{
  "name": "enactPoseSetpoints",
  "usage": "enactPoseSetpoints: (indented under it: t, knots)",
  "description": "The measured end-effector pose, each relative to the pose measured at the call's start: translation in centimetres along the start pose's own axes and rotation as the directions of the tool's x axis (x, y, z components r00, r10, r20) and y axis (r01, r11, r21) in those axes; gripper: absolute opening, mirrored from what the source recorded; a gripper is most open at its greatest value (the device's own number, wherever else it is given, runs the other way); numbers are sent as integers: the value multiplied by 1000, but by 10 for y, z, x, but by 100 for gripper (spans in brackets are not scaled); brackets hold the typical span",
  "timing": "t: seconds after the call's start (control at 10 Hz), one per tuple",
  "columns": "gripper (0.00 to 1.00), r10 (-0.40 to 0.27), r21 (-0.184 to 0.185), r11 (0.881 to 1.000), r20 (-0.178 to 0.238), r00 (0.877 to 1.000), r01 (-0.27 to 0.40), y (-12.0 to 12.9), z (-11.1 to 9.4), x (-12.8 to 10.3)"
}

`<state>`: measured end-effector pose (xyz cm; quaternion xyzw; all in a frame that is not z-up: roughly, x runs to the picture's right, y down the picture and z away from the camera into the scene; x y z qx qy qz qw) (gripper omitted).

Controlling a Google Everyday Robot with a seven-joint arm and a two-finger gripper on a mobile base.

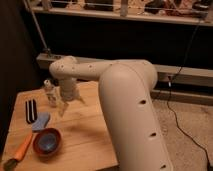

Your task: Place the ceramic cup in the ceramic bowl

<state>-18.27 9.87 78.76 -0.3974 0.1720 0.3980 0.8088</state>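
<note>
Ceramic cup sits inside ceramic bowl, front-left of table. Gripper above table, apart from bowl, fingers spread, holding nothing. Carrot-like obj beside bowl.

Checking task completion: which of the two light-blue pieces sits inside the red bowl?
The round ceramic cup sits in the ceramic bowl; the flat oblong piece lies on the table just behind it. The hand hangs apart, near the clear bottle.
</note>
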Motion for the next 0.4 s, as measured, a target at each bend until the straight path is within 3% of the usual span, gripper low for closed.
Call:
enactPoseSetpoints:
  t: [0.4]
  knots:
    - [80,-2,1,1000,1,1000,2,2,0,-1]
